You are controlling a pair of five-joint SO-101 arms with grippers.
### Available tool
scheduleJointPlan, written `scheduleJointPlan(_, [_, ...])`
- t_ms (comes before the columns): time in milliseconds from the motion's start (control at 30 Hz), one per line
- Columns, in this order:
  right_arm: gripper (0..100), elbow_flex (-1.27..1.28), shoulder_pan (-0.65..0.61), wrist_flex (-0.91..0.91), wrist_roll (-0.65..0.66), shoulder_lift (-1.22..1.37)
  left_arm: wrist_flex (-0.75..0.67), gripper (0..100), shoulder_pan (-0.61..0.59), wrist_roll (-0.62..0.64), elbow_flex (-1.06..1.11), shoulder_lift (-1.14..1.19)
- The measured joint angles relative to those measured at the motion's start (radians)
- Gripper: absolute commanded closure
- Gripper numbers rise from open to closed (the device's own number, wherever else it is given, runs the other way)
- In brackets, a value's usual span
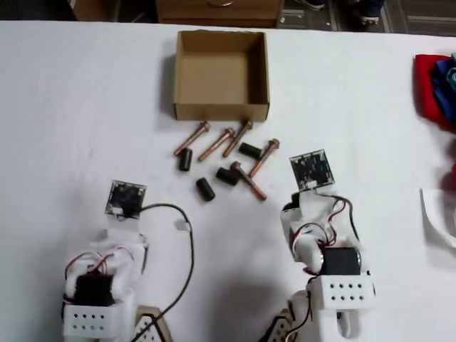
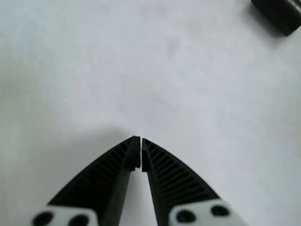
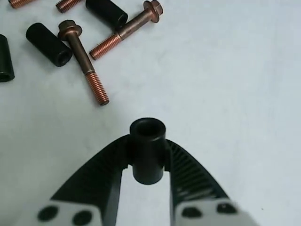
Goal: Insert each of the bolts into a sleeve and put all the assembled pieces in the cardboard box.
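I count five bolts [image 1: 216, 144] lying loose on the white tabletop [image 1: 85, 107], just in front of the cardboard box [image 1: 221, 110]. Four sleeves [image 1: 205, 189] are scattered among them. The bolts are copper-coloured metal, each with a flanged hex head, a smooth shank and a threaded end. The sleeves are short, matte black cylinders with a round bore down the middle. Three bolts lie fanned side by side nearest the box. The other two lie toward the right arm's side, and one of these [image 3: 83, 66] has a sleeve [image 3: 49, 44] just beside its shank. The box is plain brown card, square, open at the top, with low walls.

My right jaws are parted only as wide as a fifth sleeve [image 3: 148, 150] and clamp it from both sides between ribbed black fingers [image 3: 188, 174]. Its open bore shows at the end that sticks out past the tips, toward the loose bolts. It sits over bare tabletop, near the closest bolt but apart from it.

My left jaws are closed to a hairline gap at the tips and grip nothing. They sit over bare tabletop, well apart from the pile, with one sleeve [image 2: 280, 14] off ahead. I cannot tell whether the tips touch the surface.
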Motion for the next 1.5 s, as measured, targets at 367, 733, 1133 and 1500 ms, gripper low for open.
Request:
scheduleJointPlan(367, [97.8,0.002,0.015,-0.018,0.009,0.000,-0.247,96,-0.069,-0.012,0.000,0.000])
scheduleJointPlan(733, [97.8,0.155,0.017,-0.232,0.009,0.000,-0.509,96,-0.213,-0.551,0.000,0.000])
scheduleJointPlan(1133, [97.8,0.137,0.005,-0.311,-0.021,0.005,-0.824,96,-0.038,-0.322,-0.031,0.203])
scheduleJointPlan(1500, [97.8,-0.163,-0.025,-0.359,-0.021,0.402,-0.729,96,0.041,-0.034,-0.770,1.211])
